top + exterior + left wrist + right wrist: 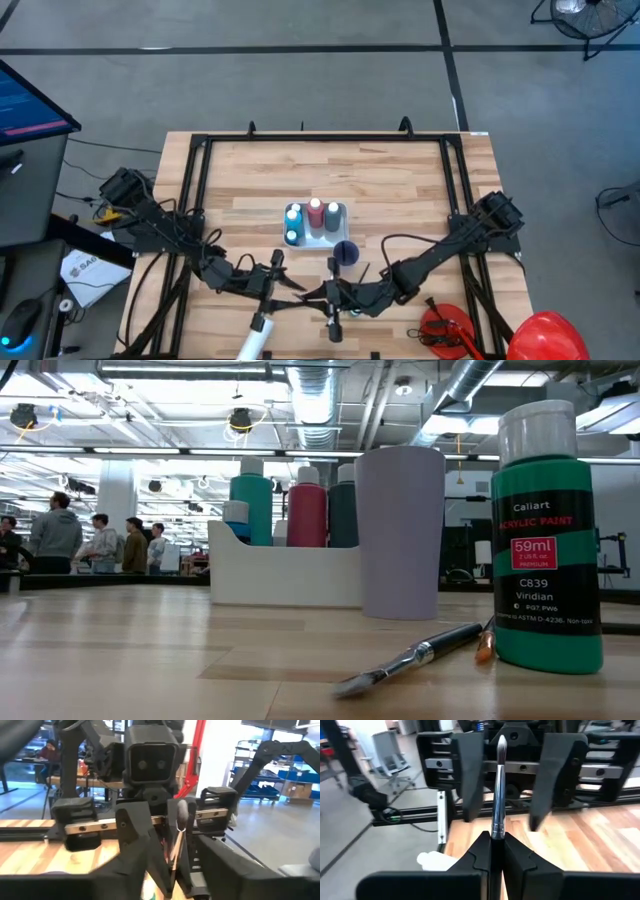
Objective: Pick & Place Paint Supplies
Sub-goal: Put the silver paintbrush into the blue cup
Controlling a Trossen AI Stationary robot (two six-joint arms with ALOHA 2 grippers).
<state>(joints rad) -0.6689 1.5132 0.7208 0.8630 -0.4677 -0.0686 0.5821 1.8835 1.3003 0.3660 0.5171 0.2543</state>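
My right gripper (492,845) is shut on a thin brush (497,795) whose bristle tip (501,742) points mostly up. They meet near the table's near edge (322,294). My left gripper (292,288) is open, and its fingers stand on either side of the bristle end without touching it. A second brush (420,655) lies flat on the table beside an upright green Viridian bottle (545,540). A white tube (255,335) lies at the near edge. Neither gripper shows in the low view. My right gripper pinches the brush between its two fingers just behind the silver ferrule (496,831). The fingers come level from the table's right. The brush stands up out of the fingers, across them. It is lifted clear of the table, with its bristle end free.
A white tray (315,235) holding teal, red and dark bottles (306,510) stands mid-table, with a purple cup (345,252) just to its right. A red tool (445,330) and a red dome (550,335) sit at the near right corner. People stand far behind the table (70,535).
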